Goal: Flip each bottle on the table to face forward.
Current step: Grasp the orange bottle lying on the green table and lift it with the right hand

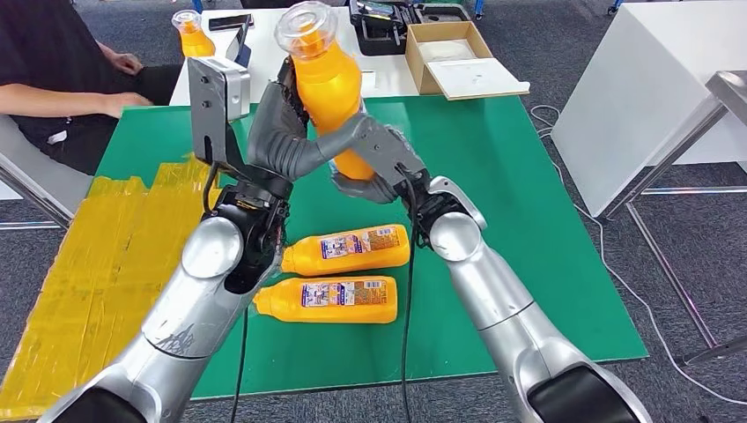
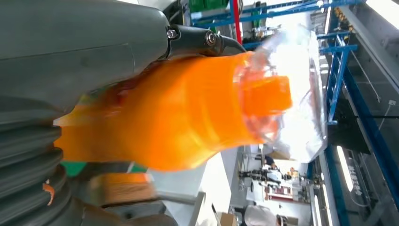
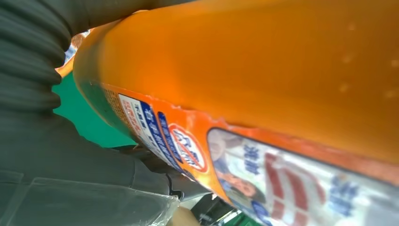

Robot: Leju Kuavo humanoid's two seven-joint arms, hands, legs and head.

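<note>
Bare green tabletop (image 1: 528, 220) lies right of both hands. Left hand (image 1: 280, 123) and right hand (image 1: 374, 163) grip the raised bottle (image 1: 330, 88) between them.

The raised bottle (image 1: 327, 84) is bright orange with a clear cap over an orange spout; its label (image 3: 263, 174) carries blue, red and white print. Two lying bottles (image 1: 349, 250) (image 1: 328, 300) are the same orange, their labels showing blue and white panels. The worktop (image 1: 528, 229) is green — a patch of yellow tape (image 1: 97, 264) covers its side. Both hands (image 1: 282, 132) (image 1: 379, 163) are dark grey, the arms silver
</note>
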